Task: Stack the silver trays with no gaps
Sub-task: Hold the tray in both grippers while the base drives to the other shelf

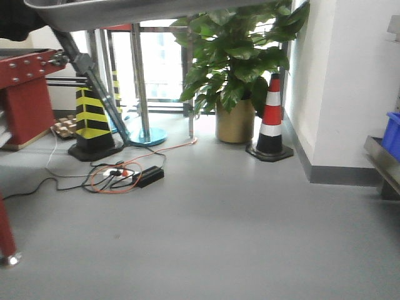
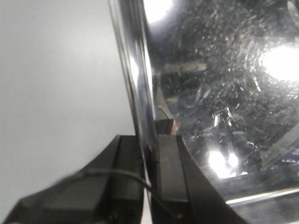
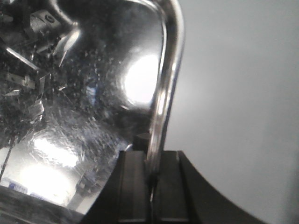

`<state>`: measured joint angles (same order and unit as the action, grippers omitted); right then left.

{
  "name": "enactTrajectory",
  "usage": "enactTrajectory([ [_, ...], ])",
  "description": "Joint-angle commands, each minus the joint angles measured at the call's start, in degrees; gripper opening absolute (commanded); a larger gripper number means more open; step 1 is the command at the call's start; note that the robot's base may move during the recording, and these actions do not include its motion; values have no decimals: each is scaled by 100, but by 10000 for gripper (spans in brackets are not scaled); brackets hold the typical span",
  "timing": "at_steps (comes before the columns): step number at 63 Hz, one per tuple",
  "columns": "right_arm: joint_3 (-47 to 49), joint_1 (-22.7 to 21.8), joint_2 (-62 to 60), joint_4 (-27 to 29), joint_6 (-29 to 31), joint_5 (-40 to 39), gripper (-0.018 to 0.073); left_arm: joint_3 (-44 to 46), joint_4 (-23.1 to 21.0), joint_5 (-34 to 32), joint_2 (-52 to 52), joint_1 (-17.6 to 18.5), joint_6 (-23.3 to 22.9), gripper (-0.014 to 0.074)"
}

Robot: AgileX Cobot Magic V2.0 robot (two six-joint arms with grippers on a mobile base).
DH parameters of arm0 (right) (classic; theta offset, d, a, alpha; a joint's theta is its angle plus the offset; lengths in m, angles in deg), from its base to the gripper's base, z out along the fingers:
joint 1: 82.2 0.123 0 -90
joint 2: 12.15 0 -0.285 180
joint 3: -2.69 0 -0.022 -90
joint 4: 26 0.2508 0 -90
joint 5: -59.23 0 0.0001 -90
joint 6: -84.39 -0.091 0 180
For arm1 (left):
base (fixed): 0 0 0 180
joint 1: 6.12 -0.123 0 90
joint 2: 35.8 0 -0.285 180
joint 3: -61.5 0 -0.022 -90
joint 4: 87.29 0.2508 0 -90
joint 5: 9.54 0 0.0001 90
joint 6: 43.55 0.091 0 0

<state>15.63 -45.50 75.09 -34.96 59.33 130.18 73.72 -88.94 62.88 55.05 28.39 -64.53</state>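
Note:
A silver tray (image 1: 125, 12) hangs across the top of the front view, seen from underneath, tilted. In the left wrist view my left gripper (image 2: 148, 163) is shut on the left rim of the silver tray (image 2: 224, 93), one black finger (image 2: 128, 172) outside and one inside the shiny pan. In the right wrist view my right gripper (image 3: 152, 182) is shut on the opposite rolled rim of the silver tray (image 3: 84, 93). Both rims run upright between the jaws. A dark part of one arm shows at the upper left of the front view.
Grey floor lies below. A potted plant (image 1: 237, 69), an orange-white cone (image 1: 272, 119), a yellow-black cone (image 1: 92, 122) and cables (image 1: 119, 175) stand at the back. A red table (image 1: 25, 87) is at left, a blue bin (image 1: 392, 134) on a steel shelf at right.

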Motion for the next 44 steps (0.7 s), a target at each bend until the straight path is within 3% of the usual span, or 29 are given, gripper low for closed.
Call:
enactTrajectory([
  [1, 164, 39, -176, 308, 120, -691, 56, 169, -550, 231, -186, 90, 139, -48],
  [44, 164, 39, -170, 308, 120, -696, 56, 169, -572, 206, -34, 77, 139, -48],
])
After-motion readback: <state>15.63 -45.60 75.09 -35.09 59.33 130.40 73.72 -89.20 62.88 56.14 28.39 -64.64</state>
